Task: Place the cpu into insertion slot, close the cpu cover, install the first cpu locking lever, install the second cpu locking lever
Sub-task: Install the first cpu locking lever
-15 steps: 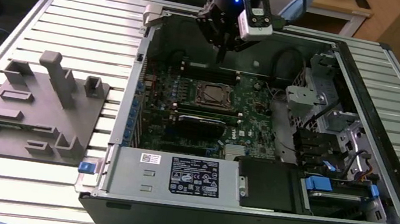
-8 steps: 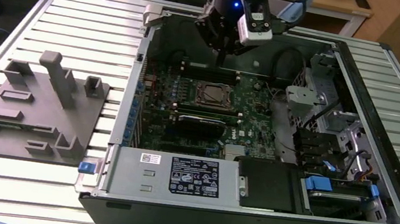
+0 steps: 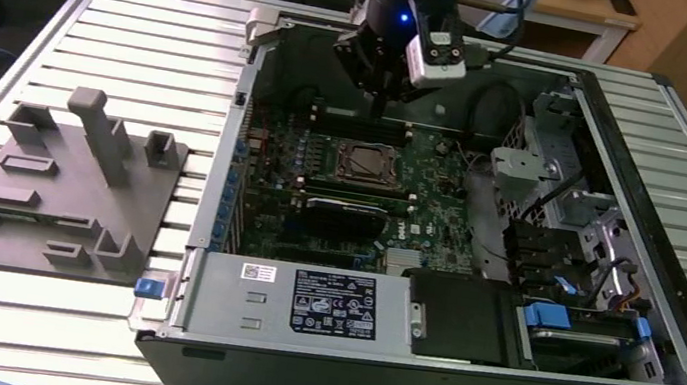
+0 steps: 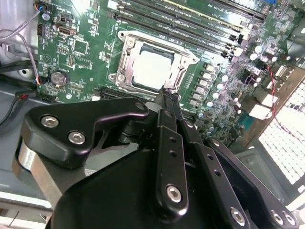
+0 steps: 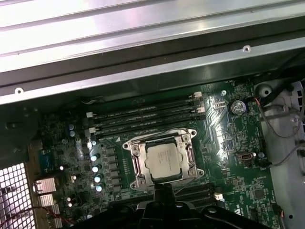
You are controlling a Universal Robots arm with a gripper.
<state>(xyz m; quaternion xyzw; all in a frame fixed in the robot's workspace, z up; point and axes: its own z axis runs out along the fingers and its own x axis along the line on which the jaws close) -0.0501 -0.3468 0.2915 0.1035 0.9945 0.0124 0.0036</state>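
Small flat silver-grey square cpu (image 5: 163,161) seated in the silver-rimmed dark insertion slot (image 5: 134,168), thin silvery frame cpu cover (image 4: 125,59) down around it. Black tool (image 4: 167,97) beside the slot, fingers together, empty; levers likely need steady pressure.

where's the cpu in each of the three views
Exterior view: the cpu sits in the insertion slot, mid-board, below the tool.
Second wrist view: pale square inside the cpu cover, just beyond the tool tip.
First wrist view: centre, framed by the cover.
Shared landmark: the long memory slots beside the socket.
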